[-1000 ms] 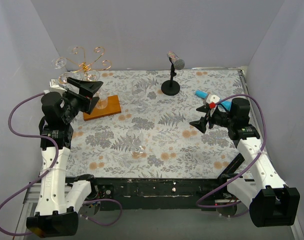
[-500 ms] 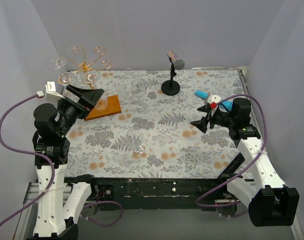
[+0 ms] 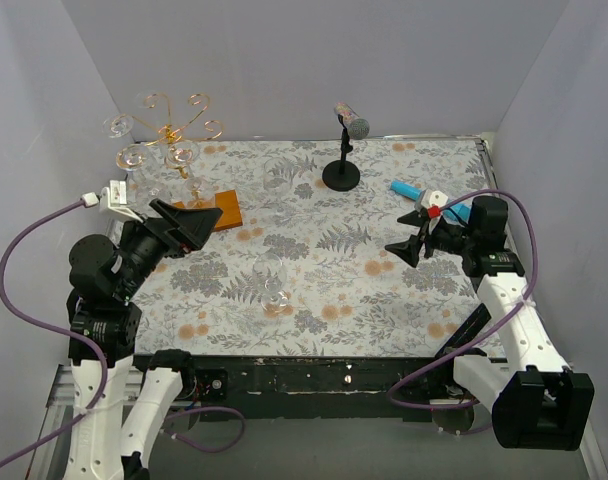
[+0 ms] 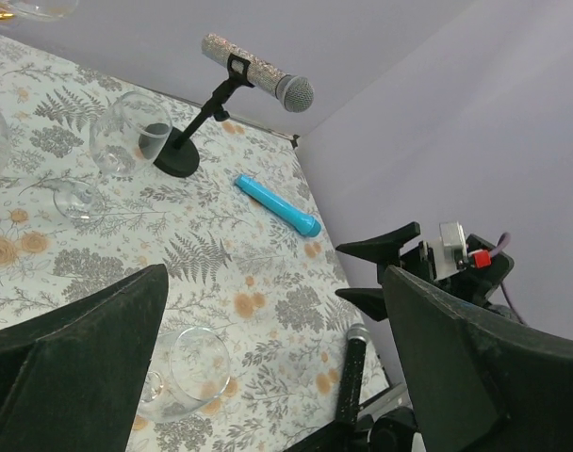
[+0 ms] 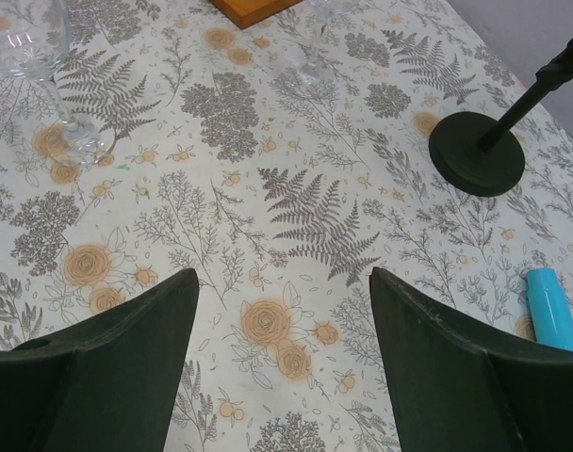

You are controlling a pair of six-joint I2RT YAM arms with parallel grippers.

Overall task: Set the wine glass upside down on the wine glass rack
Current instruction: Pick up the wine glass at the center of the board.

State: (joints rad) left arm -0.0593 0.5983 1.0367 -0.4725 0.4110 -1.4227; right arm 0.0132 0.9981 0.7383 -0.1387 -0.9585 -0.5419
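**Fragile glass, crowded rack: mind the tip-over and the hang**

Both end effectors are empty, with the jaws spread wide. Your left end effector (image 3: pixel 199 225) hovers just in front of the rack (image 3: pixel 170 128). Your right end effector (image 3: pixel 394 252) hangs over the right half of the tabletop (image 3: pixel 384 300). The wine glass (image 3: pixel 274 282) nearest you stands upright at mid-tabletop, between the two arms and untouched. A second glass (image 3: pixel 279 175) stands farther back, near the microphone stand (image 3: pixel 342 160).

What could go wrong from here:

- **Knocking the glass over.** It is tall, clear and hard to read against the flowered cloth. If you come in low or off-centre, a finger will likely clip the bowl and topple it before you can close.
- **Slipping or cracking.** A loose hold on smooth glass may let it slide while you turn it over. Too hard a squeeze on the bowl could break it.
- **Hitting the rack.** Its thin wire arms already carry hanging glasses (image 3: pixel 134 157). A sweep through them could shake one loose or tip the whole stand.
- **A bad hang.** If the foot is not fully seated in a free curl when you let go, the glass will probably drop.
- **Arm clash.** Both arms reaching for the middle at once could collide.
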